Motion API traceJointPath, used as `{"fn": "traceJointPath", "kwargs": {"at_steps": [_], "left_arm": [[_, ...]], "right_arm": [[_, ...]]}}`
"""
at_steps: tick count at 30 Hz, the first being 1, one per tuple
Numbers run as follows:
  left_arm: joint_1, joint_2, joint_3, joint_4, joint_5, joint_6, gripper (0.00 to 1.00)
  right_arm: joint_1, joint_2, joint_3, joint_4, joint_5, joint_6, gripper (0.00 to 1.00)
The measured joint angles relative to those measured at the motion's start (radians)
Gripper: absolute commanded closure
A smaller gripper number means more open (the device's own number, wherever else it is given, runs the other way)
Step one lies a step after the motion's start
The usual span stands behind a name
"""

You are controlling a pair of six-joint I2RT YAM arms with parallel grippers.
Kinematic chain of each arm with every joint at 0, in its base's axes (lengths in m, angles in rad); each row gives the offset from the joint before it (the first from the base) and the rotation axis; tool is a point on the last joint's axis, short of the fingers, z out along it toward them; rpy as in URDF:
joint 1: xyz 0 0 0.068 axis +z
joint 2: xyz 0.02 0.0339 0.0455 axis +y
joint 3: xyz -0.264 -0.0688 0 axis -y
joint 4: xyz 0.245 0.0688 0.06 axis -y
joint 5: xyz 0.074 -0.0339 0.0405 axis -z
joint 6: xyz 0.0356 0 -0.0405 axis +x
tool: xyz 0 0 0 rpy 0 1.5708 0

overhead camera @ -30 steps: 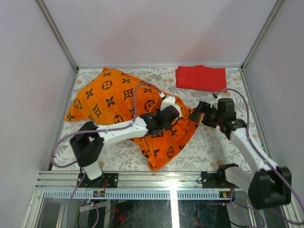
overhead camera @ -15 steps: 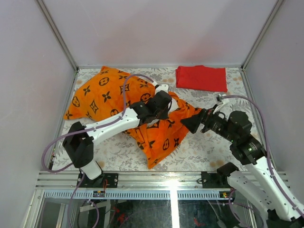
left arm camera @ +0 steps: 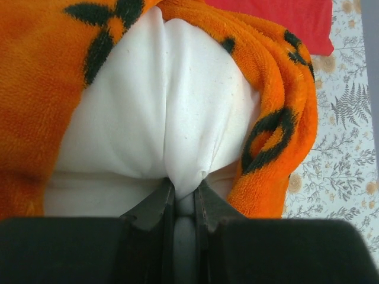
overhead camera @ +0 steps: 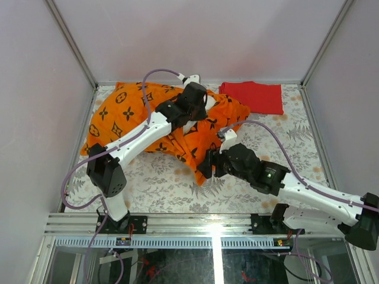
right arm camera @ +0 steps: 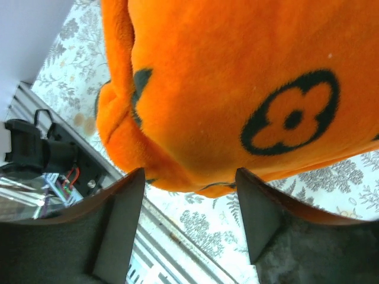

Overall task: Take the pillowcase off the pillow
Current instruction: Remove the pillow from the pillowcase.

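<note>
The orange pillowcase with black motifs lies across the back left of the table, still around most of the pillow. The white pillow bulges out of the case's open end in the left wrist view. My left gripper is shut on a pinch of the white pillow near the case's opening. My right gripper is open at the near lower corner of the pillowcase, its fingers either side of the orange edge without closing on it.
A folded plain red cloth lies at the back right. The floral table covering shows around the pillow. The metal front rail runs along the near edge, and grey walls enclose the table.
My left gripper has carried the pillow end up and back toward the red cloth. My right arm has swung left and down, from the case's right corner to its near corner, jaws now open.
</note>
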Motion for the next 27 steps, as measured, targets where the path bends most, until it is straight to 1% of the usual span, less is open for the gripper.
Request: {"fn": "traceJointPath", "kwargs": {"at_steps": [1,2,3,7,11,12,13,14,15,16,17,21,23,26,27], "left_arm": [[0.003,-0.001,0.0,-0.002,0.0,0.0,1.0],[0.003,-0.001,-0.002,-0.004,0.0,-0.001,1.0],[0.003,-0.001,-0.006,-0.007,0.002,-0.002,1.0],[0.003,-0.007,-0.028,-0.018,0.017,-0.002,1.0],[0.027,-0.048,-0.057,-0.019,0.044,-0.002,1.0],[0.033,-0.062,-0.065,-0.02,0.049,-0.002,1.0],[0.041,-0.082,-0.076,-0.019,0.053,-0.002,1.0],[0.049,-0.103,-0.086,-0.019,0.055,-0.002,1.0],[0.056,-0.124,-0.095,-0.019,0.055,-0.001,1.0],[0.061,-0.138,-0.098,-0.019,0.054,0.001,1.0],[0.069,-0.155,-0.102,-0.019,0.053,0.003,1.0],[0.084,-0.179,-0.109,-0.018,0.054,0.005,1.0],[0.085,-0.18,-0.121,-0.011,0.061,0.005,1.0],[0.085,-0.18,-0.141,-0.008,0.074,0.004,1.0],[0.085,-0.18,-0.148,-0.006,0.079,0.004,1.0]], "right_arm": [[0.0,0.014,0.0,0.012,0.009,0.002,0.68],[0.001,0.033,0.0,0.029,0.016,0.004,0.86],[0.001,0.054,0.0,0.042,0.026,0.011,0.99],[0.002,0.101,-0.011,0.086,0.042,0.024,1.0],[0.002,0.104,-0.057,0.126,0.05,0.029,1.0],[0.002,0.104,-0.064,0.13,0.051,0.031,0.89],[0.002,0.102,-0.071,0.131,0.053,0.035,0.64],[0.002,0.097,-0.078,0.134,0.053,0.039,0.36],[0.002,0.085,-0.085,0.137,0.053,0.04,0.18],[0.002,0.071,-0.092,0.137,0.054,0.048,0.04],[0.002,0.046,-0.103,0.137,0.055,0.036,0.0],[0.002,0.012,-0.106,0.15,0.051,0.02,0.0],[0.002,0.054,-0.08,0.158,0.026,0.01,0.01],[0.003,0.16,-0.033,0.203,-0.042,0.006,0.0],[0.005,0.199,-0.017,0.224,-0.068,0.006,0.14]]}}
